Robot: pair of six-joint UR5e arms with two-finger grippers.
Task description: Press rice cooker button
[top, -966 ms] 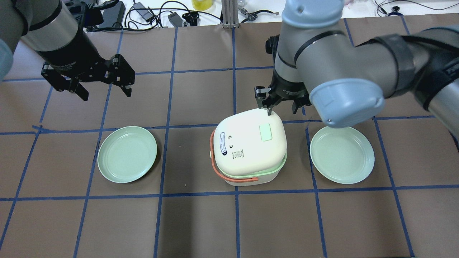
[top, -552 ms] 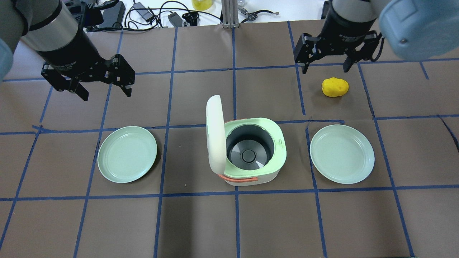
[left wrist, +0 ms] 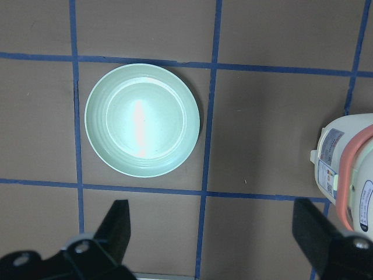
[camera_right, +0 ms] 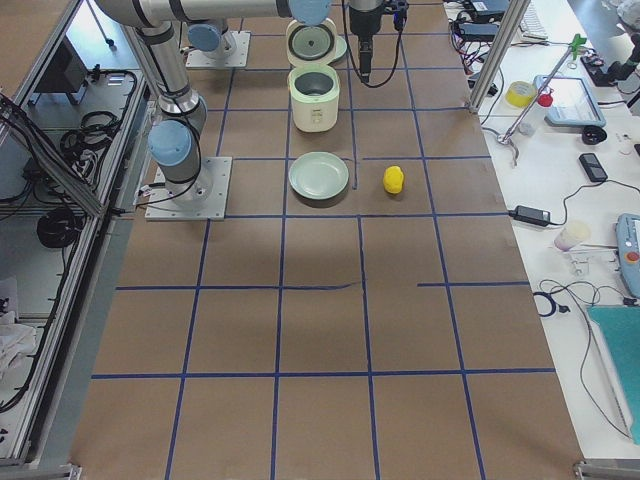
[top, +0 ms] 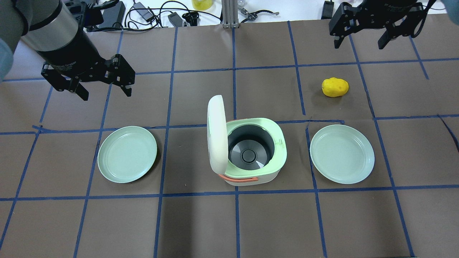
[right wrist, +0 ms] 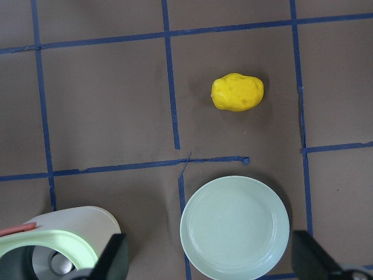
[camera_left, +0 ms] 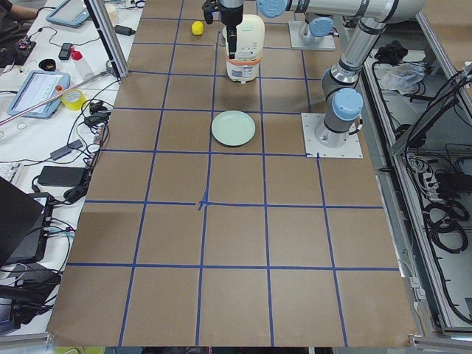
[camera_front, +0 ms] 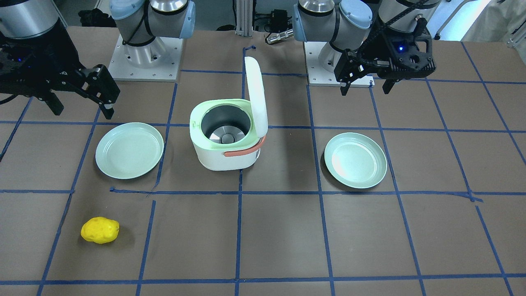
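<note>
The right gripper hangs over the far right of the table, its two fingers spread wide, holding nothing. The left gripper hangs over the far left, also wide and holding nothing. A yellow lump lies near the right gripper. The rice cooker sits in the middle of the table, well apart from both grippers. Its white lid stands up on its left side. The left plate and the right plate lie beside it

Open cooker lower-left; plate, yellow lump apart.
</note>
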